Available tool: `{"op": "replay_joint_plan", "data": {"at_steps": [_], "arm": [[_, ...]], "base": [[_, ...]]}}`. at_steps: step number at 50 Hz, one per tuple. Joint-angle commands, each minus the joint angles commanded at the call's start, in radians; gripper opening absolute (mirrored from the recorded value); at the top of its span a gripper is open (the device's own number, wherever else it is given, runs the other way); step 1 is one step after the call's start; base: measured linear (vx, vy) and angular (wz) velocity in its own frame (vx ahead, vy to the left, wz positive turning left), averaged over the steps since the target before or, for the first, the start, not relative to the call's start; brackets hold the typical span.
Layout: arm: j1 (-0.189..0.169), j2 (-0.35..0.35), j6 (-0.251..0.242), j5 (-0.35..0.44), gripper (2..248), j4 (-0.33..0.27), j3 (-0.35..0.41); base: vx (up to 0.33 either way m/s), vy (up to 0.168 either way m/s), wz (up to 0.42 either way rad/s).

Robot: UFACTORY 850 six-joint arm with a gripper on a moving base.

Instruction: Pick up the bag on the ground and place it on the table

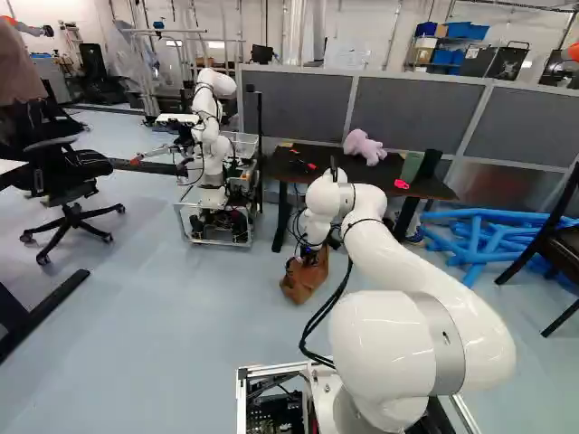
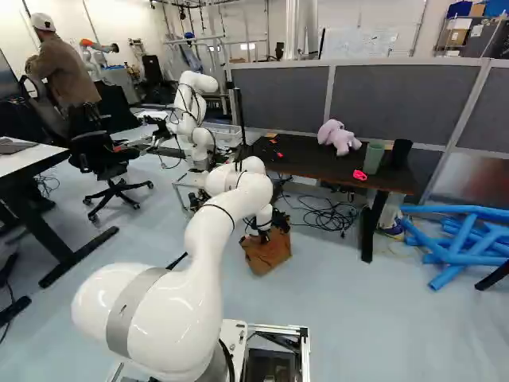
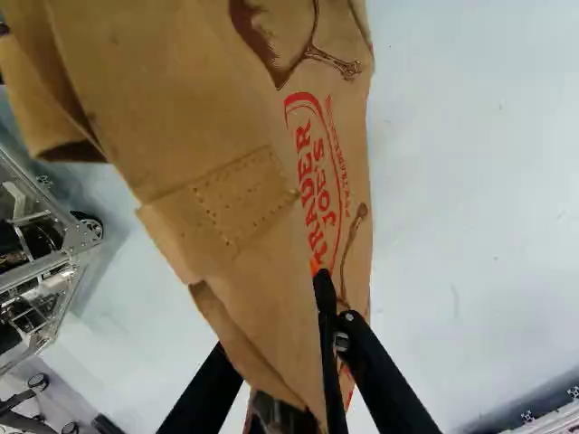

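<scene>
My gripper [image 2: 263, 231] has closed most of the way, brown bag [image 3: 244, 136] nipped between its fingers [image 3: 327, 312], one fingertip hidden behind it!

Premises are a robotics lab. Evidence: a second white jointed robot arm [image 1: 210, 136] on a wheeled metal-frame base [image 1: 217, 226] at the far left; grey fabric partition panels [image 2: 409, 103] across the far side; a black office swivel chair [image 1: 72, 194] at left; loose black cables [image 2: 326, 216] beneath a dark wooden bench [image 2: 302, 163]; a white wall-mounted whiteboard [image 2: 367, 43], far.
</scene>
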Motion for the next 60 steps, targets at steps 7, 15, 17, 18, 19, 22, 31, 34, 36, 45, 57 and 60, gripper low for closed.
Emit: {"op": "replay_joint_plan", "data": {"at_steps": [7, 15, 17, 18, 19, 22, 31, 34, 36, 45, 57, 60], "arm": [[-0.001, 0.033, 0.000, -0.023, 26, 0.015, 0.041], [-0.002, 0.072, 0.000, -0.040, 26, 0.033, 0.091], [-0.003, 0.082, 0.000, -0.042, 26, 0.036, 0.104], [-0.003, 0.087, 0.000, -0.042, 26, 0.038, 0.111], [-0.003, 0.092, 0.000, -0.043, 26, 0.039, 0.117], [-0.004, 0.107, 0.000, -0.044, 26, 0.041, 0.138], [-0.007, 0.152, 0.000, -0.045, 26, 0.035, 0.199], [-0.008, 0.167, 0.000, -0.045, 26, 0.026, 0.220], [-0.008, 0.178, 0.000, -0.045, 26, 0.019, 0.233], [-0.011, 0.223, 0.000, -0.045, 26, -0.018, 0.295], [-0.015, 0.281, 0.000, -0.045, 26, -0.069, 0.371], [-0.016, 0.295, 0.000, -0.045, 26, -0.082, 0.389]], "base": [[0.000, 0.000, 0.000], [0.000, 0.000, 0.000], [0.000, 0.000, 0.000], [0.000, 0.000, 0.000], [0.000, 0.000, 0.000], [0.000, 0.000, 0.000], [0.000, 0.000, 0.000], [0.000, 0.000, 0.000], [0.000, 0.000, 0.000], [0.000, 0.000, 0.000], [0.000, 0.000, 0.000], [0.000, 0.000, 0.000]]}}
